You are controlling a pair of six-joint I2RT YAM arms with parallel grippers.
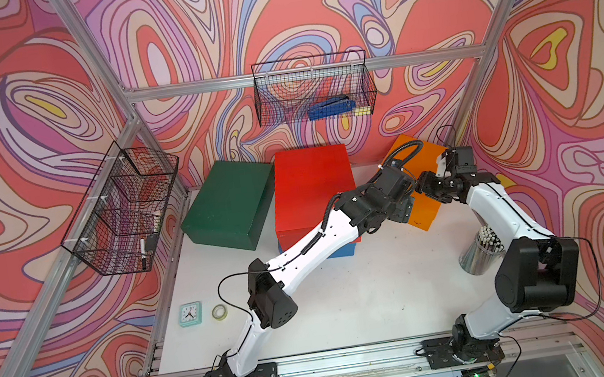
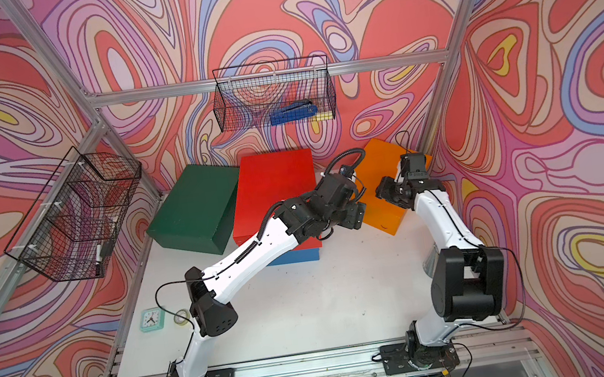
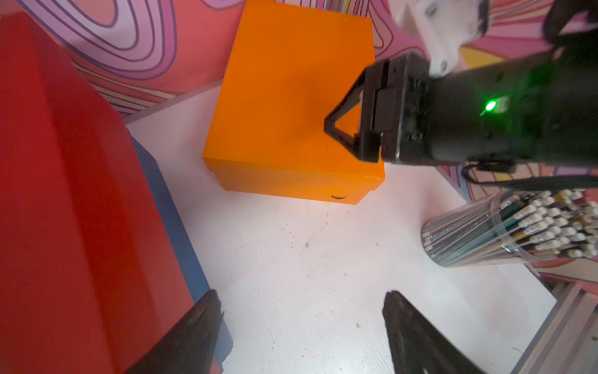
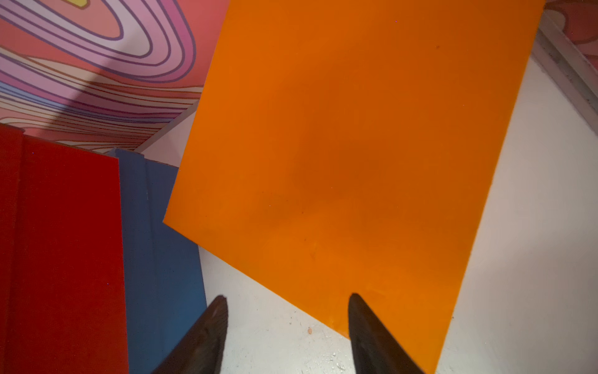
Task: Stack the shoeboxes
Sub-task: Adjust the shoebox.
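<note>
Swirled wallpaper (image 1: 25,115) is seen behind a white tabletop (image 1: 347,302) in both top views. There the red shoebox (image 1: 312,188) is set on the blue shoebox (image 1: 342,250), the green shoebox (image 1: 229,203) lies just beside them at the back left, and the orange shoebox (image 1: 423,210) waits at the back right, half hidden by the arms. Finger spacing cannot be judged there. In the left wrist view the left gripper (image 3: 301,293) is shown spread and empty over bare table between the stack and the orange shoebox, with a pencil cup (image 3: 485,233) near, best avoided. In the right wrist view the right gripper (image 4: 288,296) is seen parted and empty, one finger over the orange lid's near edge. The box is probably best clasped from opposite sides and kept level.
</note>
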